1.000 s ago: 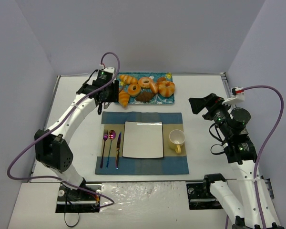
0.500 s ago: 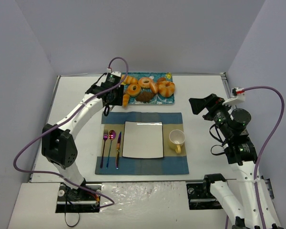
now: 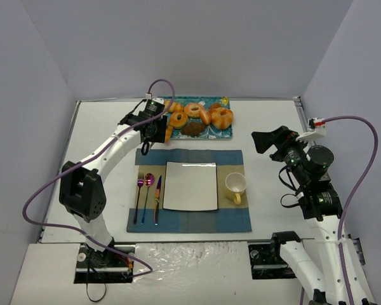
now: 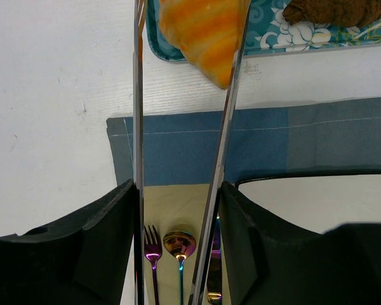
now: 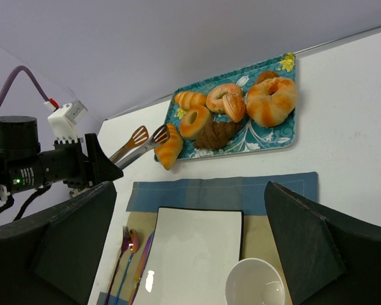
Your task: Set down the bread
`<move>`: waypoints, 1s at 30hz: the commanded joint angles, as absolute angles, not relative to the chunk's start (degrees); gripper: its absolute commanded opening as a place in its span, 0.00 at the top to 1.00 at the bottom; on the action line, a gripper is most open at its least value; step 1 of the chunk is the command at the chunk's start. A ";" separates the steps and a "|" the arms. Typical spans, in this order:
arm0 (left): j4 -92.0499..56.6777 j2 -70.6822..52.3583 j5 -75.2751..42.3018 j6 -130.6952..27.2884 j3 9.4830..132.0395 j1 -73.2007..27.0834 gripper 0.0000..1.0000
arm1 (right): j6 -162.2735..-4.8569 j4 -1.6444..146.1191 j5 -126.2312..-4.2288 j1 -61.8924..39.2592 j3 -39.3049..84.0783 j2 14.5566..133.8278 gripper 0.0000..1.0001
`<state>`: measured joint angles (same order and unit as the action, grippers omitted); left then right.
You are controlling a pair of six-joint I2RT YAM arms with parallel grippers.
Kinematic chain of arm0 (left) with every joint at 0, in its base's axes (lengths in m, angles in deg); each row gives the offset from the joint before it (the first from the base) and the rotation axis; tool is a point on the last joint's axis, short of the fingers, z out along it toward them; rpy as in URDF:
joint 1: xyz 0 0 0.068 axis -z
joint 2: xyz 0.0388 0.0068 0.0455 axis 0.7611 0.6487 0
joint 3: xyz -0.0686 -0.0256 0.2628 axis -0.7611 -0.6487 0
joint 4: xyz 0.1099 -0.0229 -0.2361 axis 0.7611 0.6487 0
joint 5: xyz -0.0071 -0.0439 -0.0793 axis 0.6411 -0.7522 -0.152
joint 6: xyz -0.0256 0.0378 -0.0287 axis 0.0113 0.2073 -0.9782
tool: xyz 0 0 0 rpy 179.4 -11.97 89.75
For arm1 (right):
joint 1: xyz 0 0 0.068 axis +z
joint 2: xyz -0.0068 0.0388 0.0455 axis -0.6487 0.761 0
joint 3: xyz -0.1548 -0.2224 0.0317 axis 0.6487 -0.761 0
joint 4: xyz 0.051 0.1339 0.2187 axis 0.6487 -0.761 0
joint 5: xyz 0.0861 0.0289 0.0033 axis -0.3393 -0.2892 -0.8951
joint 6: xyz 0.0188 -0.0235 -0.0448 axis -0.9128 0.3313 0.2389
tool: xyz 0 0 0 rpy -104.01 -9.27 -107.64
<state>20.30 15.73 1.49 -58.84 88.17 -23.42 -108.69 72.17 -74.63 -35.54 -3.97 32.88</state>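
The tongs [image 4: 138, 95] in the left gripper [image 4: 178, 190] are open over the bread [image 4: 203, 28], one metal blade on each side. The bread is at the tray's [image 4: 267, 44] near left corner, its pointed tip past the tray's rim, over the table [image 4: 51, 82]. The right gripper [image 5: 190, 210] is well away from the tray, fingers spread, holding nothing.

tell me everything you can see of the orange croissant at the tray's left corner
The croissant is golden-orange with paler ridged bands, glossy like a model, and tapers to a blunt point. It lies at the near left corner of the teal tray, its tip jutting past the rim over the white table toward the blue placemat. The two metal blades of the tongs, held in the left pincer, stand open over it. It is not lifted off the tray.
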 commanded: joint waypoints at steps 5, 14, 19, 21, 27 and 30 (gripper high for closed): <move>19.20 14.52 2.41 -58.72 89.56 -22.75 0.53 | -109.27 76.38 -75.55 -35.70 -3.41 32.28 0.00; 19.57 15.19 1.79 -58.49 89.56 -22.49 0.53 | -109.18 76.44 -75.43 -35.61 -3.50 32.13 0.00; 19.57 15.45 1.62 -58.49 89.30 -22.31 0.53 | -109.18 76.44 -75.61 -35.70 -3.41 32.14 0.00; 19.75 15.80 1.36 -58.49 89.30 -22.22 0.53 | -109.18 76.44 -75.52 -35.70 -3.52 32.05 0.00; 19.75 16.42 1.29 -58.49 89.44 -22.14 0.52 | -109.27 76.44 -75.55 -35.64 -3.59 31.96 0.00; 19.84 16.78 1.35 -58.41 89.56 -22.05 0.52 | -109.27 76.43 -75.52 -35.70 -3.50 31.95 0.00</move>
<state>20.60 17.82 1.01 -58.82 88.17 -22.51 -108.72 72.17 -74.63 -35.54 -3.97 32.20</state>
